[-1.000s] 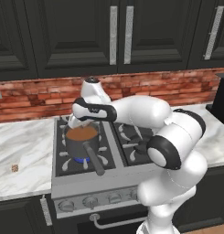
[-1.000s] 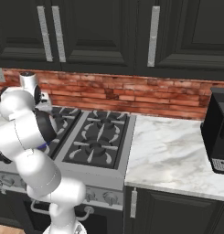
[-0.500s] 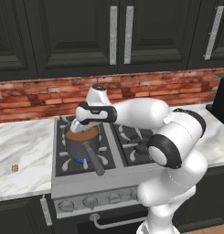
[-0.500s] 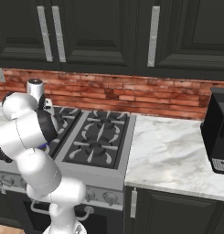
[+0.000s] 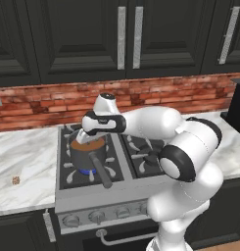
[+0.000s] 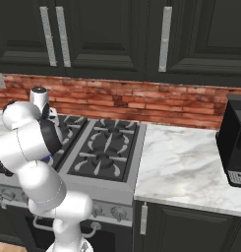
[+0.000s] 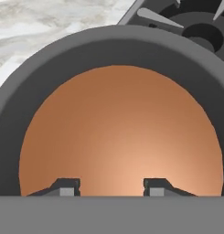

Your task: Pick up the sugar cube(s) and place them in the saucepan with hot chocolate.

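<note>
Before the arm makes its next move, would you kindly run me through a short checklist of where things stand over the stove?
1. Fingers over the saucepan: ok, both tips hang above the hot chocolate.
2. Fingers parted: ok, a clear gap shows between them.
3. Nothing between the fingers: ok, only smooth liquid shows in the gap.
4. Cube in the liquid: cannot tell, none shows on the surface.
5. Saucepan upright on the front left burner, handle toward the front: ok.
6. Next cube to fetch: ok, a small brownish lump lies on the counter left of the stove.
</note>
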### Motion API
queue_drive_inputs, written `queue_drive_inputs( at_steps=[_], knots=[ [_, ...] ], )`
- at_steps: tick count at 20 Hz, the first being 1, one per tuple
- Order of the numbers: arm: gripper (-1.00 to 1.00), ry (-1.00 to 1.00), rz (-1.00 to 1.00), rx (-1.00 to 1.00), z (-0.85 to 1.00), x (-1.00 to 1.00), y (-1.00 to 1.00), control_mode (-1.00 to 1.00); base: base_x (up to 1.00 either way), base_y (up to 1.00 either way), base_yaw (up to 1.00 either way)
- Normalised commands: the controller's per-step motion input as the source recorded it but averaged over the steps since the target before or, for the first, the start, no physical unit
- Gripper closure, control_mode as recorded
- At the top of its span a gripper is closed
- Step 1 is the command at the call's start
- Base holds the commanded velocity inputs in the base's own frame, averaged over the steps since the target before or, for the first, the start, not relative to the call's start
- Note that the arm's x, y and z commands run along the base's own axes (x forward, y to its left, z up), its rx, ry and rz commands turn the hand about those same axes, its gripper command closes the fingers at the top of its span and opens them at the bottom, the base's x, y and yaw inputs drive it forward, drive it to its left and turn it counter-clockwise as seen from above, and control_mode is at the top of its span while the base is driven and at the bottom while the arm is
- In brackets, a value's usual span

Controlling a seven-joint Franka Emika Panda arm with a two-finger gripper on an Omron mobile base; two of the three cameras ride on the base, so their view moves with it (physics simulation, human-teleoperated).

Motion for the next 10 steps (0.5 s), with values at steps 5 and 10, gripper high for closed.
queue_drive_inputs(
  at_steps=[5,10],
  knots=[
    [-1.00,0.00,0.00,0.00,0.00,0.00,0.00,-1.00,0.00,0.00,0.00],
    [-1.00,-0.01,0.00,0.00,0.00,-0.07,0.00,-1.00,0.00,0.00,0.00]
  ],
)
